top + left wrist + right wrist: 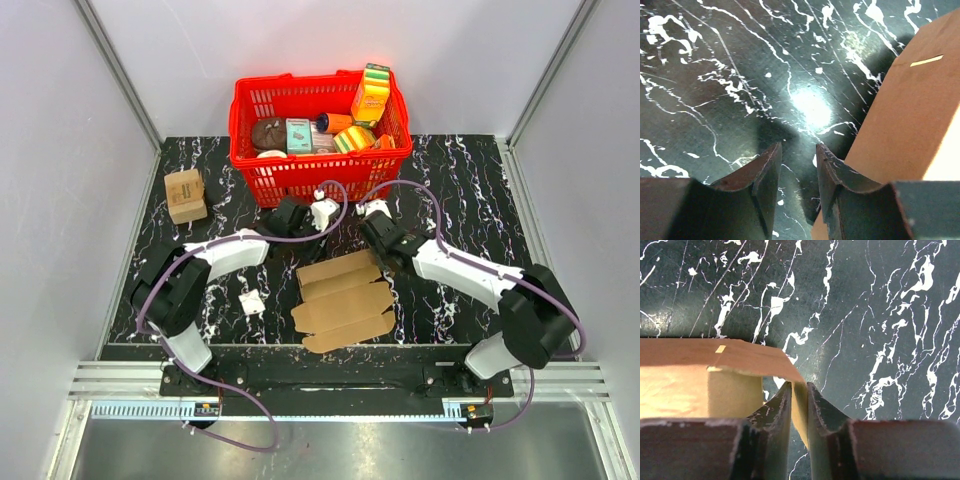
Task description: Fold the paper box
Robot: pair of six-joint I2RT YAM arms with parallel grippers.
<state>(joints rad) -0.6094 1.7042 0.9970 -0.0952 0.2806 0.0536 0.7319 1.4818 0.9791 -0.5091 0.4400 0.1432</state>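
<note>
Right gripper [799,390] pinches a thin flap edge of the paper box [345,298], lying on the table [470,200] near its front edge. Left gripper [799,150] gapes empty just beside it. Pull hard and that flap may slip, tear, or drag the unbraced sheet.

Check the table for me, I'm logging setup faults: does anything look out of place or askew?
A small white scrap lies loose on the table, left of the paper box, part of nothing nearby. The box's far flap is raised only because the right gripper pinches it; the left gripper hangs open beside it.
</note>
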